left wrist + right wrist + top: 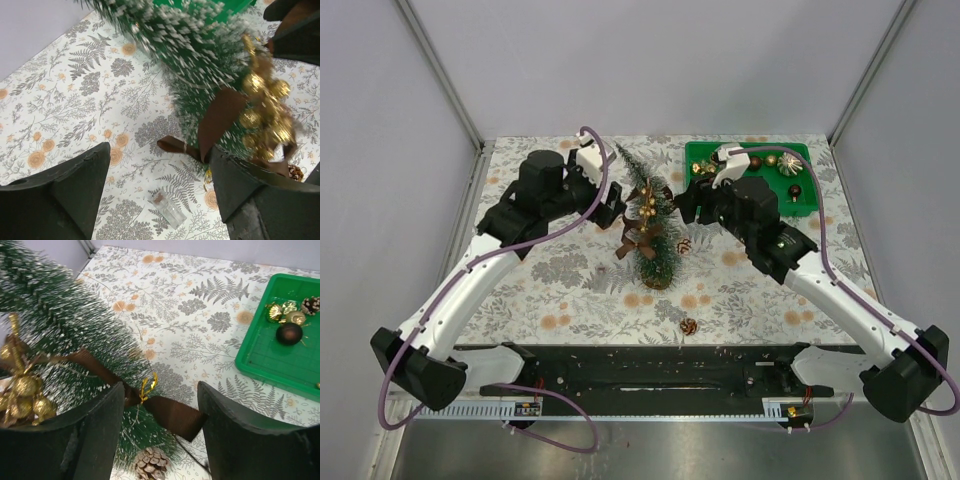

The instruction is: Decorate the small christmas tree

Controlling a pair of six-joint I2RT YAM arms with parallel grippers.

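- My left pincer (pixel 608 207) hangs just left of the tree. Its fingers are spread wide with nothing between them. In its wrist view the floral-patterned tabletop (pixel 65 115), a small clear plastic piece (pixel 170 208), a brown ribbon tail and part of the tree show in the gap.
- The slim, dark green bottle-brush christmas tree with frosty tips (pixel 655 235) stands on its round light-wood disc base (pixel 657 279). Its long axis is upright, and it sits between the two pincers, about equally near each. It carries a brown ribbon bow (pixel 638 240) and a gold berry cluster (pixel 646 200).
- My right pincer (pixel 160 415) sits just right of the tree, also spread. A ribbon tail and a gold wire hook (pixel 148 386) lie in its gap, ungripped.
- A brown pinecone (pixel 683 245) lies just right of the tree's base.
- The green plastic tray of ornaments (pixel 700 150) is farther right of the tree. I judge the right arm the nearer one to fetch from it.
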